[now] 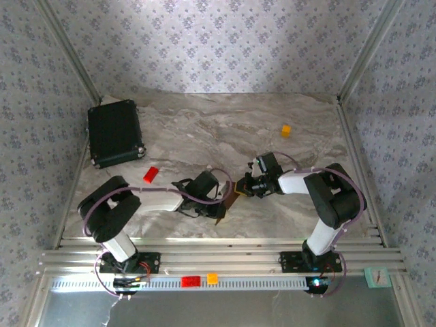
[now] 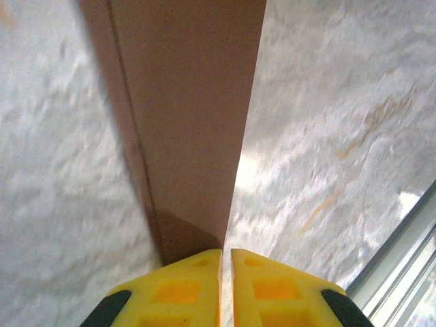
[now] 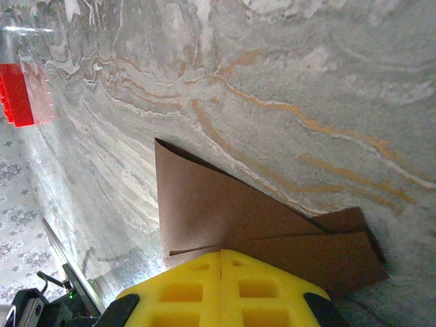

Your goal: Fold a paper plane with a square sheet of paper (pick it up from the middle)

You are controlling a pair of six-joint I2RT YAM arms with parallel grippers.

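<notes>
As right tool (image 3: 221,255) pinches it, brown paper (image 3: 204,204) shows folds.

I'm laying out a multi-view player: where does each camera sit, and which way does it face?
Top external: above and behind the arms, looking down on the table; both arms, left hand, right hand.
Left wrist: on the left arm, looking along its yellow fingers at the brown paper.
Right wrist: on the right arm, looking past its yellow fingers at that paper.
Shared: both wrist views show the same paper.
</notes>
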